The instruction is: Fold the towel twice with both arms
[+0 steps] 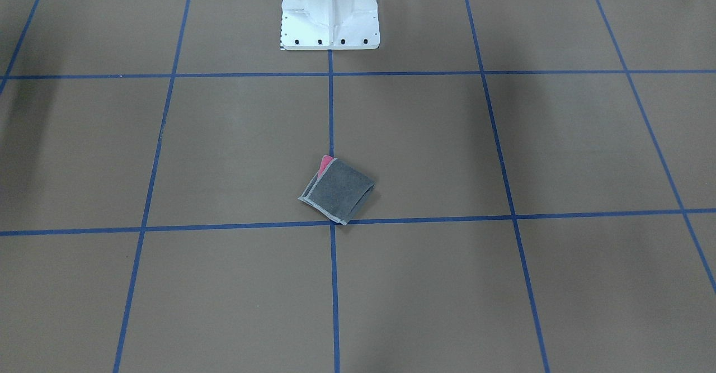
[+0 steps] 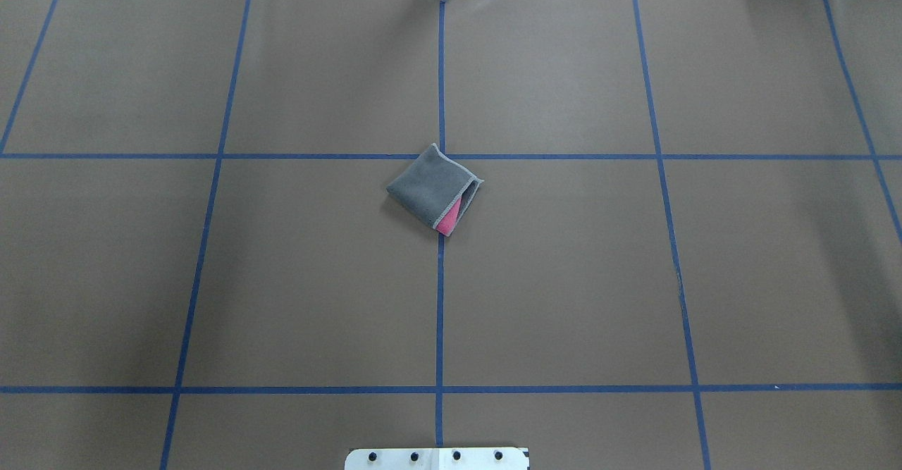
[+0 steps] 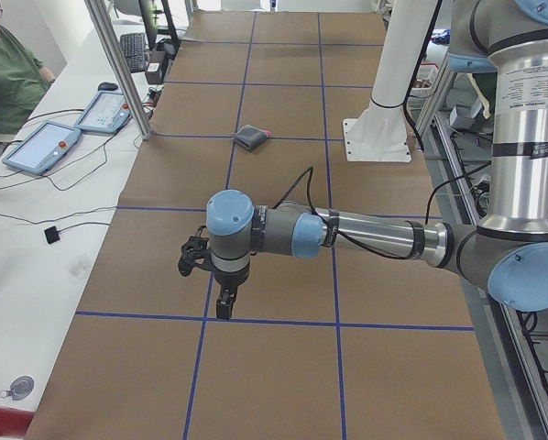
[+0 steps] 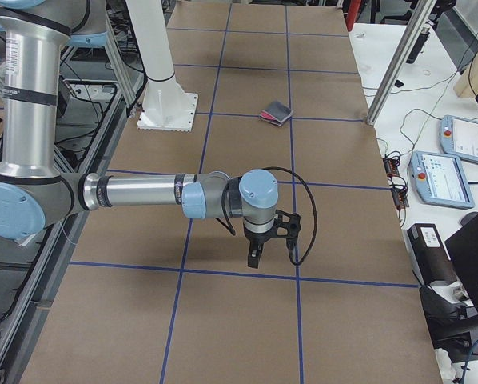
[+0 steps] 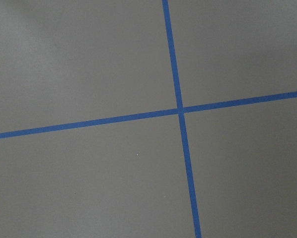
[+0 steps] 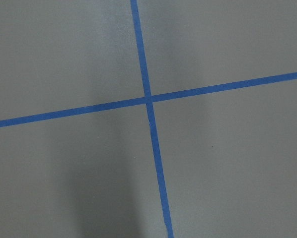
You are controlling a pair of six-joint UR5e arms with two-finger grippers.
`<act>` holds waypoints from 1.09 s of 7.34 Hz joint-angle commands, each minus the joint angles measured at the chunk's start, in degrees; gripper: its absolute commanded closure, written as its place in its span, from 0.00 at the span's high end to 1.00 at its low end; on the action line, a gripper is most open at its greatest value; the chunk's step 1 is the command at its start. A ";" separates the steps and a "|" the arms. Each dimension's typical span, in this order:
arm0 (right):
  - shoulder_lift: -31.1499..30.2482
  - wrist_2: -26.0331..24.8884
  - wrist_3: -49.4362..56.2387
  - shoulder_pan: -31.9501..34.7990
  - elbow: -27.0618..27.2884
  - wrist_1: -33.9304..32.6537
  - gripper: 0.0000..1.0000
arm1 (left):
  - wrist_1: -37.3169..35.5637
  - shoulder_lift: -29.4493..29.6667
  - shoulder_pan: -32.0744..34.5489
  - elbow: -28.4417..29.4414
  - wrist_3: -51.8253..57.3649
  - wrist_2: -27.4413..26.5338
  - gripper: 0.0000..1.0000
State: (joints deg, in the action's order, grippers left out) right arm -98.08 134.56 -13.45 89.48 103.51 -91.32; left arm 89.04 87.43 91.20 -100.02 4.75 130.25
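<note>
Front-facing view: towel (image 1: 337, 189) lies folded to a small square on the table (image 1: 168, 149), approx. mid-table. Dark grey face is up and light grey edging is visible. A pink sliver shows at the corner nearest the pedestal base (image 1: 330, 15). The opposite corner touches a crossing of the blue tape lines (image 1: 331, 110).

Overhead view: towel sits turned diamond-wise, its far corner at the tape crossing. A pink strip is exposed along the near-right edge, where the layers gape slightly.

Exterior left view: left arm (image 3: 347, 238) is stretched out well above the table. Left gripper (image 3: 224, 310) points down well above the surface, beside a tape line. Finger opening: cannot tell from this angle. Towel lies well apart from it, further along the table, near the pedestal. An operator (image 3: 4, 64) sits at a side bench w/ two tablets (image 3: 45, 147).

Exterior right view: right arm (image 4: 143, 192) is in a like posture. Right gripper (image 4: 253, 260) points down high over the table, well apart from the towel. Open or closed: cannot tell.

Wrist views: both show only table surface w/ one tape crossing each.
</note>
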 commanded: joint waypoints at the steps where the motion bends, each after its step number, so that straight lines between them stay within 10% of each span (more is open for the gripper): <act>1: -0.89 0.09 3.15 0.60 1.70 -3.52 1.00 | 0.43 -0.06 -0.94 0.87 0.26 0.00 1.00; 8: 1.31 0.35 2.37 -2.81 1.78 -3.08 1.00 | 0.78 -0.06 -1.90 1.14 0.53 2.11 1.00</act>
State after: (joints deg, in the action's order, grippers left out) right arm -97.24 134.98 -10.96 88.09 105.34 -94.44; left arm 89.76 87.36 89.90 -98.93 5.27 131.99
